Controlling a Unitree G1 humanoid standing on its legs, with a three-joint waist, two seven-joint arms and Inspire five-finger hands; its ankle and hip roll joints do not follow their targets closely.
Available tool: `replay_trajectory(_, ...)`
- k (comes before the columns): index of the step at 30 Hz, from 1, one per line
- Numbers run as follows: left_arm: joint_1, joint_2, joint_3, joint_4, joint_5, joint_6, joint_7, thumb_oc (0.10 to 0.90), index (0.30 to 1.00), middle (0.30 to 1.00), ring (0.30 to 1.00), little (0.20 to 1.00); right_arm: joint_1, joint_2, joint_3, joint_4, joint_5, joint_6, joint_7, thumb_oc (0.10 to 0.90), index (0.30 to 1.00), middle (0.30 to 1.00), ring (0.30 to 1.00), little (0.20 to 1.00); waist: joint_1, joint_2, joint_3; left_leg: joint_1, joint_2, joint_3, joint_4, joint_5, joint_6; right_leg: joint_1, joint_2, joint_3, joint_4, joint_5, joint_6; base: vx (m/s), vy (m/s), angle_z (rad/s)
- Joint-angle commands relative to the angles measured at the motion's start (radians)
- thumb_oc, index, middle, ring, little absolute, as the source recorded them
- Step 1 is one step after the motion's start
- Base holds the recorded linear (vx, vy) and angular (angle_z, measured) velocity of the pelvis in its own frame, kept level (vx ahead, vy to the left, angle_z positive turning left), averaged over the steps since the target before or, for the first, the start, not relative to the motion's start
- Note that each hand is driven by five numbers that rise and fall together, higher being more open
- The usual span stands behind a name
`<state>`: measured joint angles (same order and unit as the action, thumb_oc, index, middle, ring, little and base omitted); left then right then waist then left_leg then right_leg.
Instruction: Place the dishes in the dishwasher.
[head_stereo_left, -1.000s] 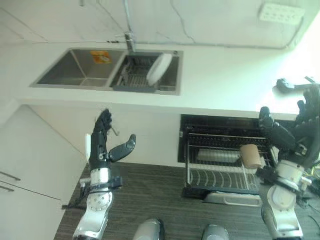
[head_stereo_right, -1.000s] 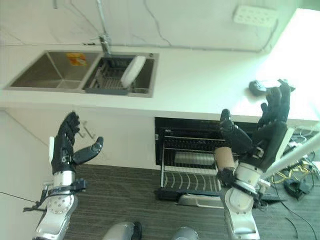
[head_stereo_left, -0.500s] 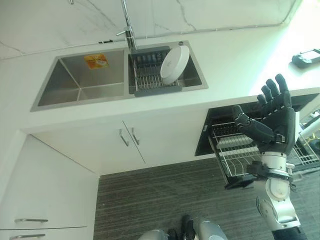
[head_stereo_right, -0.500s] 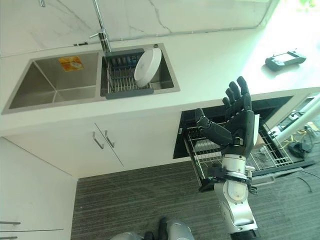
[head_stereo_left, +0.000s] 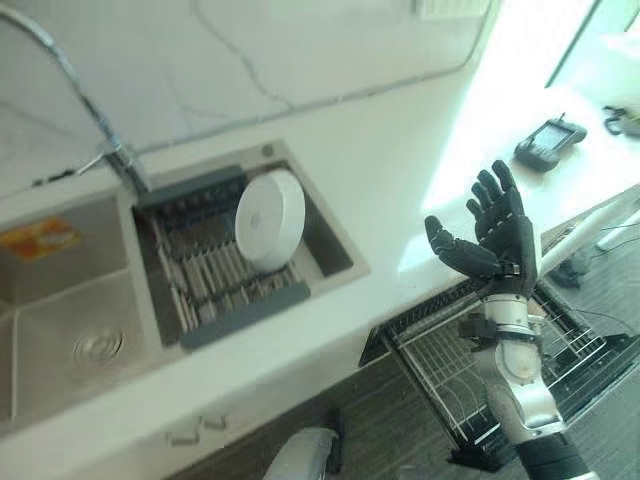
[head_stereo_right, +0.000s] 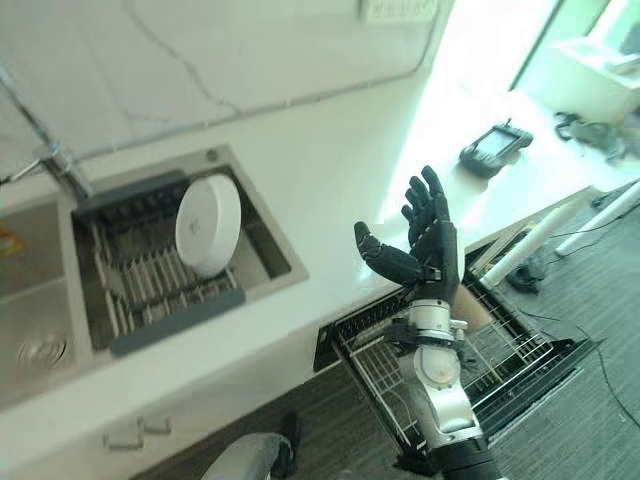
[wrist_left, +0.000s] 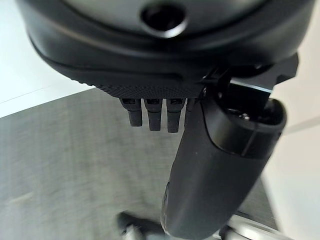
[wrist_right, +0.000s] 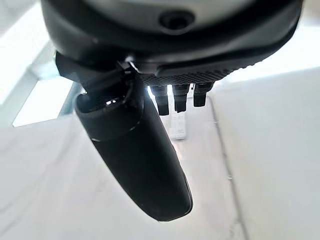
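Surface (head_stereo_left: 400, 190): white, marble wall behind | sink (head_stereo_left: 330, 262): plate (head_stereo_left: 270, 220) upright in rack (head_stereo_left: 215, 290) | dishwasher rack (head_stereo_left: 440, 365): pulled out below | right hand (head_stereo_left: 500, 235): spread, empty | left hand (wrist_left: 165, 107): fingers straight, over dark floor (wrist_left: 60, 165)

A brushed, matt steel sink (head_stereo_left: 330, 235) is set into a smooth white countertop (head_stereo_left: 420, 150). A glossy white plate (head_stereo_left: 270, 220) is stood in a metal wire rack (head_stereo_left: 200, 280) edged with dark matt plastic. The tap (head_stereo_left: 60, 70) is seen as polished metal. A marbled, smooth wall (head_stereo_left: 250, 50) is shown behind. The dishwasher rack (head_stereo_left: 450, 380) is made of thin shiny wire. The right hand (head_stereo_left: 505, 245) is cased in matt black plastic.
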<state>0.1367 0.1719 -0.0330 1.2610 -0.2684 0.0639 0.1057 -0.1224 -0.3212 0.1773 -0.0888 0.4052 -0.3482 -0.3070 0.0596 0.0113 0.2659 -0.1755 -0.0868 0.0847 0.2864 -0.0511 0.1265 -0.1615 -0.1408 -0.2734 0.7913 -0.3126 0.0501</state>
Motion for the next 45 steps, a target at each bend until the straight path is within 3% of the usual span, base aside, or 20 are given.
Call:
replay_trajectory(1, 0.052, 0.021, -0.001, -0.009, -0.026, 0.022, 0.005, 0.8, 0.9, 0.9, 0.9, 0.9, -0.148, -0.056, -0.034, -0.092, 0.01, -0.111, 0.038, 0.8, 0.9, 0.9, 0.9, 0.9, 0.041, 0.059, 0.015, 0.062, 0.058, -0.033, 0.014, -0.127, -0.033, 0.057, 0.038, -0.009, -0.365, 0.25, 0.028, 0.05, -0.211, 0.02)
replay_trajectory(2, 0.044, 0.036, -0.005, -0.012, -0.06, 0.013, 0.009, 0.8, 0.9, 0.9, 0.9, 0.9, -0.159, -0.067, -0.038, -0.095, 0.034, -0.106, 0.038, 0.8, 0.9, 0.9, 0.9, 0.9, 0.028, 0.066, 0.025, 0.067, 0.073, -0.054, 0.014, -0.137, -0.037, 0.05, 0.042, 0.032, -0.416, 0.249, 0.029, 0.03, -0.162, 0.18)
replay_trajectory(4, 0.043, 0.039, -0.009, -0.018, -0.07, 0.015, 0.01, 0.8, 0.9, 0.9, 0.9, 0.9, -0.157, -0.076, -0.048, -0.096, 0.051, -0.098, 0.043, 0.8, 0.9, 0.9, 0.9, 0.9, 0.03, 0.062, 0.015, 0.059, 0.078, -0.062, 0.014, -0.13, -0.045, 0.074, 0.053, 0.024, -0.485, 0.238, 0.031, 0.08, -0.24, 0.46)
replay_trajectory(6, 0.051, 0.031, -0.012, -0.021, -0.068, 0.011, 0.019, 0.8, 0.9, 0.9, 0.9, 0.9, -0.169, -0.078, -0.047, -0.085, 0.042, -0.088, 0.043, 0.8, 0.9, 0.9, 0.9, 0.9, 0.045, 0.038, 0.004, 0.053, 0.08, -0.053, 0.014, -0.121, -0.061, 0.076, 0.039, 0.0, -0.491, 0.185, 0.03, 0.1, -0.298, 0.37)
replay_trajectory(11, 0.078, -0.004, -0.015, -0.01, -0.003, -0.004, 0.037, 0.8, 0.9, 0.9, 0.9, 0.9, -0.176, -0.089, -0.046, -0.099, 0.027, -0.059, -0.011, 0.8, 0.9, 0.9, 0.9, 0.9, 0.063, 0.012, -0.015, 0.04, 0.092, -0.045, 0.014, -0.108, -0.089, 0.098, 0.038, -0.028, -0.491, 0.142, 0.013, 0.1, -0.199, -0.07)
replay_trajectory(29, 0.088, -0.002, -0.023, -0.022, 0.029, -0.002, 0.079, 0.8, 0.9, 0.9, 0.9, 0.9, -0.12, -0.084, -0.04, -0.113, 0.019, -0.064, 0.011, 0.8, 0.9, 0.9, 0.9, 0.9, 0.061, 0.004, -0.04, 0.061, 0.086, -0.046, 0.014, -0.123, -0.099, 0.124, 0.039, -0.033, -0.491, 0.114, 0.005, 0.02, -0.021, 0.0)
replay_trajectory(35, 0.082, 0.002, -0.035, -0.008, 0.106, -0.007, 0.086, 0.8, 0.9, 0.9, 0.9, 0.9, -0.133, -0.087, -0.041, -0.112, -0.01, -0.051, -0.028, 0.8, 0.9, 0.9, 0.9, 0.9, 0.063, 0.004, -0.031, 0.081, 0.072, -0.03, 0.014, -0.135, -0.079, 0.14, 0.03, -0.033, -0.491, 0.122, 0.012, -0.03, 0.119, 0.0)
replay_trajectory(39, 0.055, 0.024, -0.075, -0.044, 0.135, 0.029, 0.09, 0.8, 0.9, 0.9, 0.9, 0.9, -0.153, -0.087, -0.046, -0.123, 0.017, -0.057, -0.04, 0.8, 0.9, 0.9, 0.9, 0.9, 0.044, 0.014, -0.014, 0.079, 0.062, -0.044, 0.014, -0.147, -0.053, 0.106, 0.036, 0.03, -0.491, 0.161, 0.037, -0.12, 0.134, -0.12)
replay_trajectory(43, 0.028, 0.055, -0.075, -0.044, 0.044, 0.026, 0.098, 0.8, 0.9, 0.9, 0.9, 0.9, -0.188, -0.052, -0.019, -0.096, 0.028, -0.076, -0.006, 0.8, 0.9, 0.9, 0.9, 0.9, 0.074, 0.035, -0.01, 0.075, 0.096, -0.017, 0.014, -0.147, -0.041, 0.143, -0.03, -0.049, -0.491, 0.229, 0.048, -0.18, -0.085, -0.23)
replay_trajectory(45, 0.009, 0.065, -0.062, -0.031, 0.009, 0.012, 0.088, 0.8, 0.9, 0.9, 0.9, 0.9, -0.247, -0.04, 0.01, -0.064, 0.017, -0.081, -0.017, 0.8, 0.9, 0.9, 0.9, 0.9, 0.099, 0.034, 0.0, 0.056, 0.12, -0.002, 0.014, -0.135, -0.057, 0.135, -0.06, -0.072, -0.491, 0.203, 0.045, -0.26, -0.269, -0.78)
